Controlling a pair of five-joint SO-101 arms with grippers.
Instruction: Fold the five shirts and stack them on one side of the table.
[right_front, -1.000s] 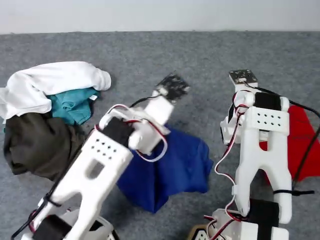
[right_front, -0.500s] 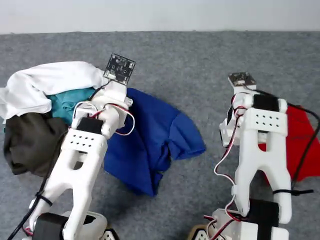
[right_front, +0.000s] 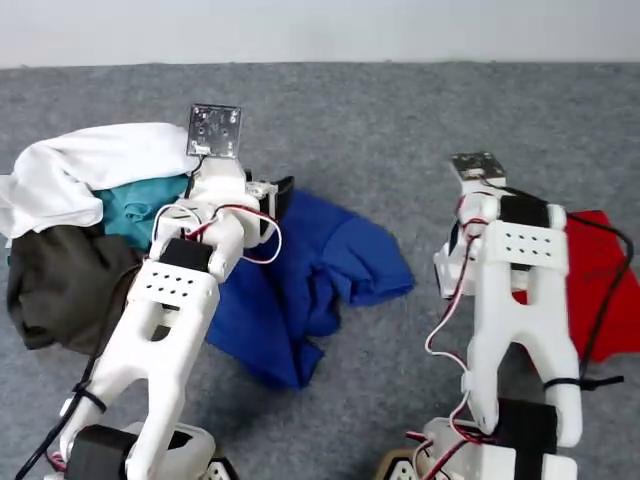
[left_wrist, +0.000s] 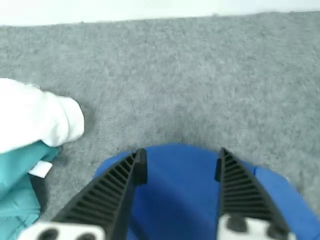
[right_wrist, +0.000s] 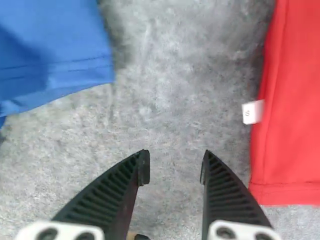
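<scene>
Grey carpeted table (right_front: 400, 110), small white label (right_wrist: 252, 111) on red shirt (right_wrist: 292, 75)

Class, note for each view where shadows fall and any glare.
High view: even light, no glare, soft shadows in folds of the blue shirt. Left wrist view: faint shadow rims it on the carpet. Right wrist view: darker shadow beside the red shirt.

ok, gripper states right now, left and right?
Left gripper: open, jaws apart over the blue shirt.
Right gripper: open, empty, over bare table between the blue shirt and the red shirt.
</scene>
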